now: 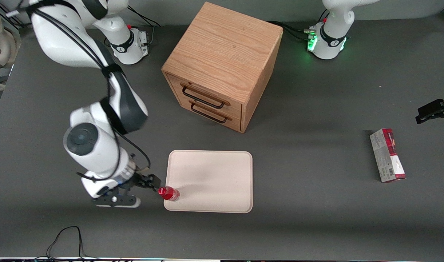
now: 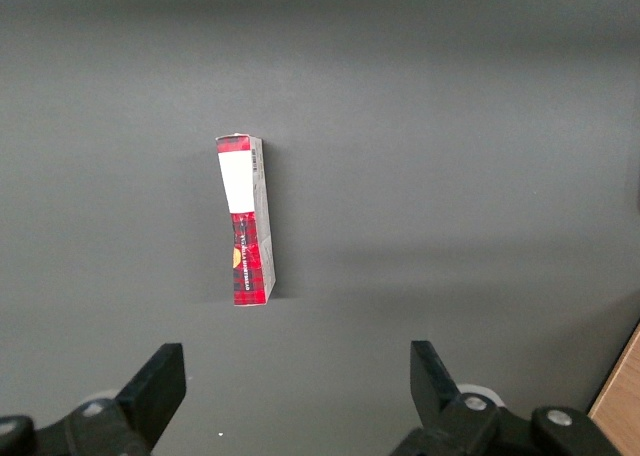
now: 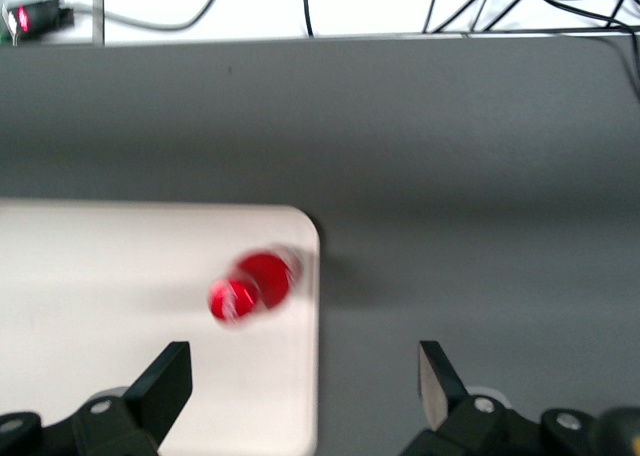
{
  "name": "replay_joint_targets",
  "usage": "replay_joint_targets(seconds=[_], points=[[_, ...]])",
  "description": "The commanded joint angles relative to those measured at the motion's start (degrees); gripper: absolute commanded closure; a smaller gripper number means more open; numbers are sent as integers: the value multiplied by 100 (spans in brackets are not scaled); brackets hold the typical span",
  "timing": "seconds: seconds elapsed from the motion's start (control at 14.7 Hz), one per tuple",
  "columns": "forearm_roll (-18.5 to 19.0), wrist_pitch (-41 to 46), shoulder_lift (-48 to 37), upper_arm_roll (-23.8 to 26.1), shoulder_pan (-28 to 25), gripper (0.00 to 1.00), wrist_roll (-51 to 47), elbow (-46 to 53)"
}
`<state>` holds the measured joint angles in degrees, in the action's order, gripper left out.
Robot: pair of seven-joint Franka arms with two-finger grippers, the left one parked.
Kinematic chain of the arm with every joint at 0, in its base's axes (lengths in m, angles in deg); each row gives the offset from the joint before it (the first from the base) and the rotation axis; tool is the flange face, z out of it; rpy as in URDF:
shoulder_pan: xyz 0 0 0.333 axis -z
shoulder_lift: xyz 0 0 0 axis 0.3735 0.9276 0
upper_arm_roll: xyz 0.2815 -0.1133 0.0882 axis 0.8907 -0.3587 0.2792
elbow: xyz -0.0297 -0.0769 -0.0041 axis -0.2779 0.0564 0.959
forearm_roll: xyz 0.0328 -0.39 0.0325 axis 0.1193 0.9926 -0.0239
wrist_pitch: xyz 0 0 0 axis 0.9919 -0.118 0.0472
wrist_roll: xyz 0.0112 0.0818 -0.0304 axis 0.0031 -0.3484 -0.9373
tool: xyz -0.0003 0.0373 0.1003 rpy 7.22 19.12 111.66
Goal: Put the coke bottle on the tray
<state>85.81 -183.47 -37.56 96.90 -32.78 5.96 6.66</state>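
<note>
With the end effector [image 1: 153, 183] spread wide and gripping nothing, the coke bottle [image 1: 168, 193] stands on its own in the lower part of the front frame. It sits on the tray [image 1: 222, 171], just inside the rounded corner nearest the camera at the working arm's end. The right wrist view backs that up: both fingers [image 3: 165, 381] are well apart, with bare desk and tray showing between them. The red cap of the bottle [image 3: 250, 286] is clear of either one and rests on the cream surface [image 3: 100, 276], close to the rim. It looks upright, cap up, though the blur there leaves a slight lean possible.

Why that corner? It is the part of the tray closest to the working arm, so a short reach suffices. The price is a thin margin between bottle and rim.

By my reading the placing is essentially done, and what remains is to draw the end effector away. The risk is plain. The fingers sit just beside a small, glossy, narrow-based bottle, and a brush on the way out could tip it or nudge it over the low rim onto the desk [image 1: 316, 218].

Elsewhere, the wooden drawer cabinet [image 1: 222, 54] fills the upper centre. The red-and-grey carton [image 1: 387, 154] lies toward the parked arm's end, untouched and uninvolved.
</note>
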Motion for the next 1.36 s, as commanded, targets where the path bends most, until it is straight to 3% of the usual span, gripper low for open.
replay_joint_targets(seconds=[0.0,0.27,0.54,1.29], points=[[-354,200,-1229,-447,65,0,723,-1517],[-749,499,-2547,-992,118,0,1225,-2686],[-855,1299,-3375,-1134,495,0,1296,-2882],[-1023,1889,-3825,-1257,575,0,1217,-2794]])
